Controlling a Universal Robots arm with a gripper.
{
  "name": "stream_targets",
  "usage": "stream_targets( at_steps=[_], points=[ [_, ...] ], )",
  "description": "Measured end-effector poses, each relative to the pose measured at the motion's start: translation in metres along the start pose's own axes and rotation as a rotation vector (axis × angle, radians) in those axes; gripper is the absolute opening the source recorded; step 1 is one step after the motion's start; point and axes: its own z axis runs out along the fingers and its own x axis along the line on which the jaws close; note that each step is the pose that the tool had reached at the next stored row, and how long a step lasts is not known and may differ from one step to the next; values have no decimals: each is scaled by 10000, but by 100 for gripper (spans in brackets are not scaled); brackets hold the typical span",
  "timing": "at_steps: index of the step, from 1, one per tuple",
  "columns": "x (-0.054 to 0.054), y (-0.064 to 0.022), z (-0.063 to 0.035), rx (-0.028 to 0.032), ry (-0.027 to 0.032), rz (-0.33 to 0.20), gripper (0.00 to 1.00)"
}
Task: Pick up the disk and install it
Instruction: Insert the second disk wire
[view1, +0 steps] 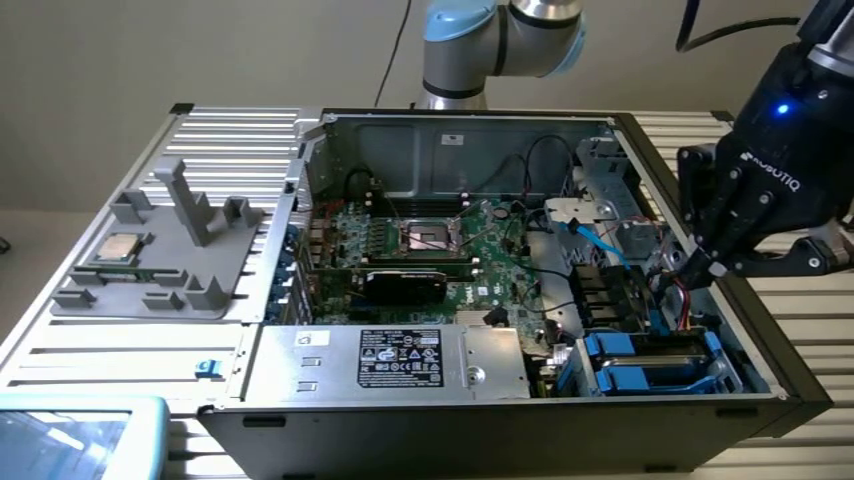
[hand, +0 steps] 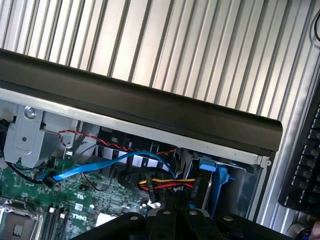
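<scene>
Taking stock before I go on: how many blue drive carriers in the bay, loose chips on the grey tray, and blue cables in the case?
Blue drive carriers: 2
Chips: 1
Blue cables: 1
Total: 4

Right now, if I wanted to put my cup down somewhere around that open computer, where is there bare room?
Bare ribbed table lies at the exterior view's left, between the grey fixture and the teal-edged device. Another strip runs right of the computer case, but the shut end effector hangs there. Inside, by the blue drive carriers, it is crowded with cables.
</scene>
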Motion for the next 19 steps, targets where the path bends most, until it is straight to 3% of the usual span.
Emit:
stream_targets(
  at_steps=[19],
  points=[
    [0,-2,0,-5,-170,-3452,11]
  ],
)
